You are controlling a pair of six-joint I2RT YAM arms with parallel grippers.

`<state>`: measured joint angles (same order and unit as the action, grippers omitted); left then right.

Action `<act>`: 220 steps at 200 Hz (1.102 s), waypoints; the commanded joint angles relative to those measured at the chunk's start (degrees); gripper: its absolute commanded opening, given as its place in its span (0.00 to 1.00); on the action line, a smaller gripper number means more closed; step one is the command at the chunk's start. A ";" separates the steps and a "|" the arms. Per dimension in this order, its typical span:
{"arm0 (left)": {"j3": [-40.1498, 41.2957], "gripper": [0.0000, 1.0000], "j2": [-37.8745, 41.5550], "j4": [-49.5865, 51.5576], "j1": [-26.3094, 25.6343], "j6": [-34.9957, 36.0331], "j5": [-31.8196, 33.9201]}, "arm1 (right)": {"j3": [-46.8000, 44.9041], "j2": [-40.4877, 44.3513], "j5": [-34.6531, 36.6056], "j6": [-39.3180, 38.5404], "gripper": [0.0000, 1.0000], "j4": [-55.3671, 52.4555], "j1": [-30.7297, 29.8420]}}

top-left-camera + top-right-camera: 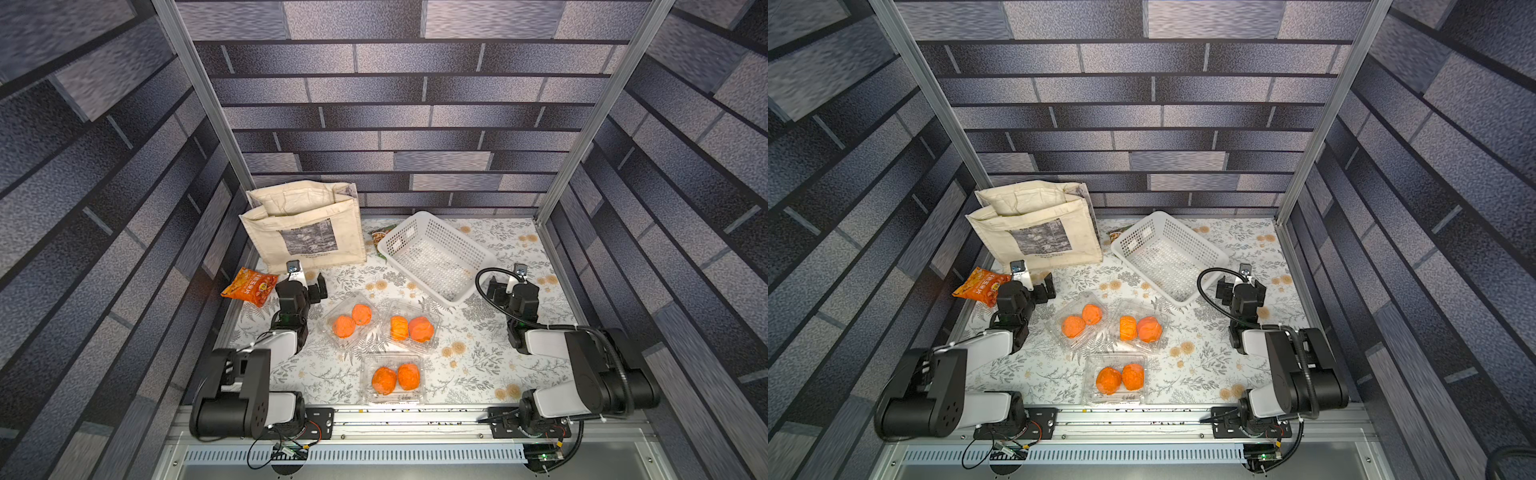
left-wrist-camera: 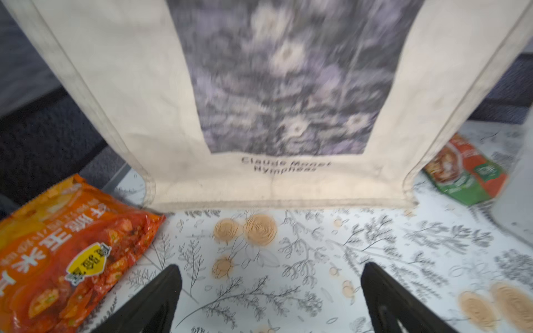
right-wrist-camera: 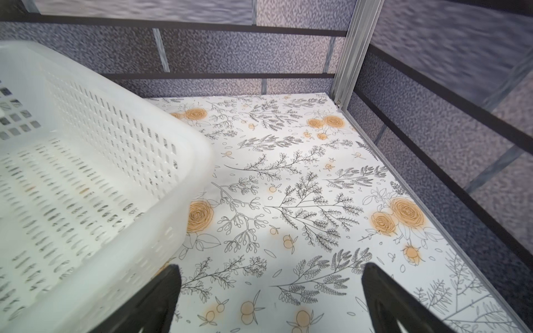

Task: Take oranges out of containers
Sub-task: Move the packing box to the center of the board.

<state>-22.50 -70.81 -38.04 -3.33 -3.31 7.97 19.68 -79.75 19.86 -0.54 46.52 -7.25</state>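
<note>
Table [image 1: 478, 365]: floral-print top; twelve o'clock is the far wall, six the arm bases. Everything stands on it.
Tote bag [image 1: 303, 232]: beige cloth, upright at eleven o'clock, mouth open upward. It fills the left wrist view, so that arm faces the bag and not the fruit.
Basket [image 1: 405, 232]: white, perforated and empty, set askew at one o'clock, with a corner near the right arm's wrist. It is probably meant to receive the freed fruit, though that is a guess.
Left gripper [image 2: 268, 271]: at nine o'clock over bare table, jaws spread wide with nothing between them. It sits off to the side, probably to keep the middle clear.
Right gripper [image 3: 269, 269]: at three o'clock, just beside the basket's corner, jaws likewise wide apart and empty.
Containers [image 1: 338, 341]: three clear clamshells in a triangle mid-table, between the arms, likely so that either can reach. One lies toward nine, one toward three [image 1: 409, 307], one at six [image 1: 392, 360]. The lids seem to be down, but the clear plastic makes that uncertain.
Orange snack packet [image 1: 249, 286]: flat at the ten o'clock edge, near the tote's corner.
Green packet [image 2: 467, 176]: half hidden between tote and basket at twelve o'clock.
Oranges [image 1: 344, 326]: six, paired side by side inside the containers. None is out, so the task looks unstarted. A lid likely has to be opened first while one gripper steadies the thin box.
</note>
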 commanded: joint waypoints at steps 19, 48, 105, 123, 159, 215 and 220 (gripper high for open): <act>-5.45 1.00 11.63 16.31 -13.77 3.63 17.17 | 8.99 13.82 -2.63 2.36 1.00 -25.87 -1.00; -8.84 1.00 17.41 27.76 -25.00 0.52 22.90 | 13.84 20.86 -13.39 4.69 1.00 -42.54 -1.02; -17.16 1.00 23.91 58.56 -55.60 -8.21 34.25 | 17.13 28.88 -27.63 14.32 1.00 -58.20 -1.15; -19.98 1.00 22.67 66.44 -65.33 -14.38 36.22 | 18.86 26.79 -31.30 14.97 1.00 -61.11 -1.84; -27.17 1.00 16.11 83.02 -81.44 -27.12 40.75 | 19.61 26.57 -33.23 14.30 1.00 -65.13 -2.56; -27.81 1.00 4.11 84.06 -96.72 -29.96 37.86 | 19.06 25.37 -34.40 14.00 1.00 -66.57 -2.71; -27.61 1.00 3.74 83.10 -97.21 -29.52 37.14 | 18.98 25.02 -34.58 14.22 1.00 -66.56 -2.70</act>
<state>-49.36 -65.60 42.46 -98.67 -29.78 46.13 37.76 -53.74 -13.26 12.91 -17.85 -9.54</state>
